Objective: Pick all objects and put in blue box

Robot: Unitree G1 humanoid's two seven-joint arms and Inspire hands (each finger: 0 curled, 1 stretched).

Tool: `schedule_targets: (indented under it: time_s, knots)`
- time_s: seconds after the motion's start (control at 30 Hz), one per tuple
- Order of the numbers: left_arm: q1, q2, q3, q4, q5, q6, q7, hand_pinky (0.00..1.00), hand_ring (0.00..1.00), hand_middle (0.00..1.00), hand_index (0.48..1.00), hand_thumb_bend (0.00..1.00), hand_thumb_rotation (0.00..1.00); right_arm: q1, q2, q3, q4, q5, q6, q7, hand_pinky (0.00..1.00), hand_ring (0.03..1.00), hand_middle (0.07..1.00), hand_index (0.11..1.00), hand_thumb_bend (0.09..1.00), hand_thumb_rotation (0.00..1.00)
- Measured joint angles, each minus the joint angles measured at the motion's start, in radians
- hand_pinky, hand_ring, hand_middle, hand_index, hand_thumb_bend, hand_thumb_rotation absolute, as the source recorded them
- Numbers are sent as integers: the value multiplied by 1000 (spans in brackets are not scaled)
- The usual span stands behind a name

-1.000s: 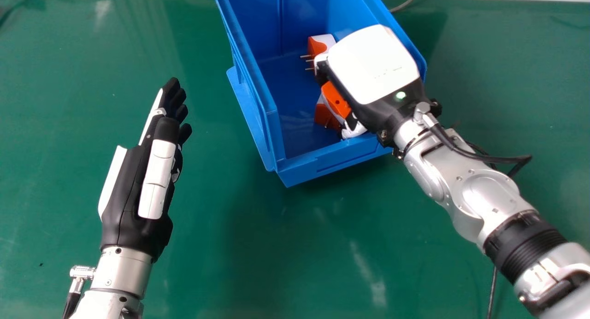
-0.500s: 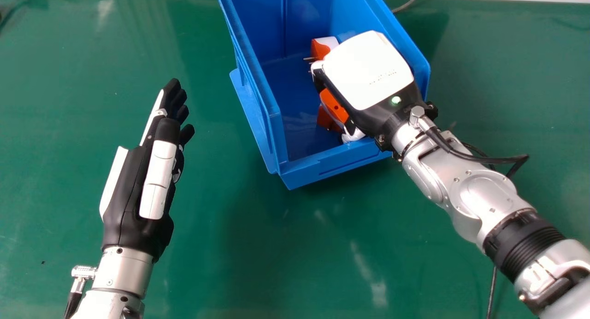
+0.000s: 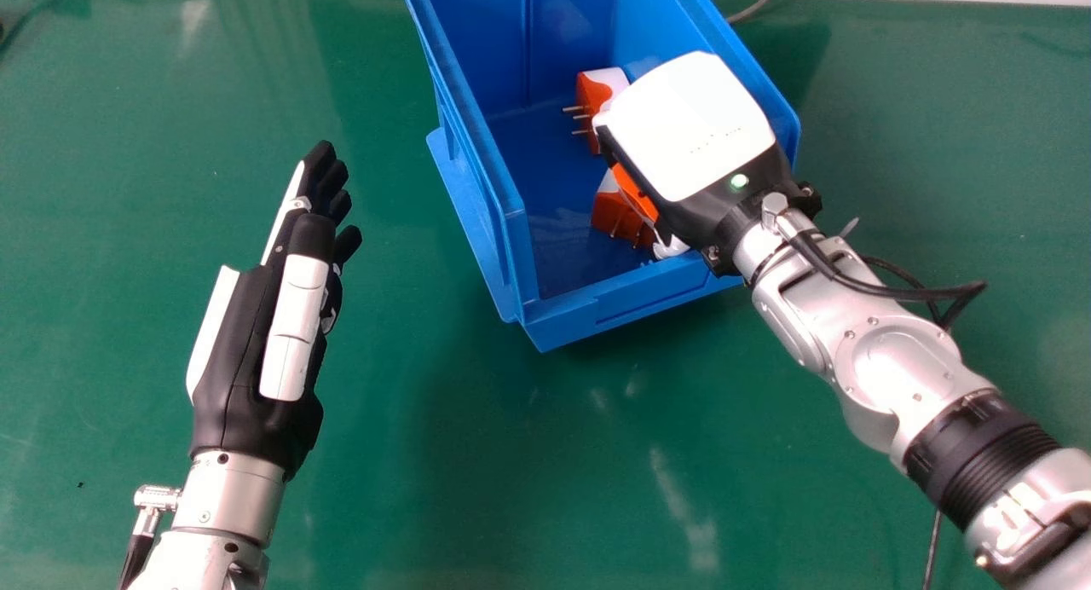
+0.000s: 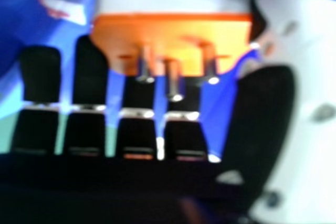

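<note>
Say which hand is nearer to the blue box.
The right. The right hand is over the blue box, at its right side; the left hand is outside it, off to the left with a wide gap between.

We see a blue box (image 3: 635,304) of smooth plastic and a shiny green table (image 3: 477,488). The plugs (image 3: 609,211) look like plastic, and their pins (image 4: 210,64) are shiny metal. The right forearm (image 3: 895,360) looks like smooth metal.
</note>
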Motion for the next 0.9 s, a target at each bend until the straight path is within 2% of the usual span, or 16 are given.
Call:
schedule_targets:
  time_s: [0.07, 0.1, 0.2, 0.23, 0.27, 0.3, 0.37, 0.47, 0.53, 0.63, 0.9]
  knots:
    - [0, 0, 0, 0, -1, 0, -1, 993, 1000, 999, 983, 790, 952, 9, -6, 1, -9, -3, 1, -6, 477, 601, 670, 660, 659, 121]
    - [0, 0, 0, 0, -2, 0, -3, 995, 1000, 999, 986, 785, 956, 16, -12, 2, -16, -5, 2, -8, 553, 679, 736, 728, 727, 192]
    - [-1, 0, 0, 0, -3, 0, -3, 995, 1000, 999, 986, 785, 956, 23, -21, 4, -26, -27, 11, -12, 553, 679, 736, 728, 727, 192]
    - [-1, 0, 0, 0, -3, 0, -4, 996, 1000, 999, 989, 780, 957, 26, -25, 5, -33, -33, 18, -14, 616, 741, 789, 782, 782, 250]
    - [-1, 0, 1, 0, -3, 0, -3, 996, 1000, 999, 989, 780, 957, 29, -26, 5, -37, -34, 20, -16, 616, 741, 789, 782, 782, 250]
    - [-1, 0, 1, 0, -3, 0, -4, 997, 1000, 1000, 991, 778, 957, 31, -28, 5, -41, -34, 22, -17, 665, 789, 831, 826, 826, 306]
    - [-2, 0, 0, 0, -2, 0, -4, 997, 1000, 1000, 991, 778, 957, 34, -31, 5, -49, -36, 24, -17, 665, 789, 831, 826, 826, 306]
    - [-2, 3, 1, 0, -2, 1, -4, 998, 1000, 1000, 995, 771, 965, 47, -40, 5, -75, -36, 30, -15, 745, 862, 892, 889, 889, 392]
    - [-2, 3, 1, 0, -2, 1, -4, 998, 1000, 1000, 995, 771, 965, 54, -40, 5, -84, -36, 35, -15, 745, 862, 892, 889, 889, 392]
    - [-3, 4, 1, 0, -2, 1, -4, 999, 1000, 1000, 997, 770, 969, 58, -40, 5, -89, -37, 43, -15, 804, 912, 931, 929, 930, 457]
    - [0, 3, 0, -7, -1, 2, -2, 1000, 1000, 1000, 998, 760, 971, 96, -41, -13, -161, -36, 97, -7, 851, 944, 956, 955, 956, 500]
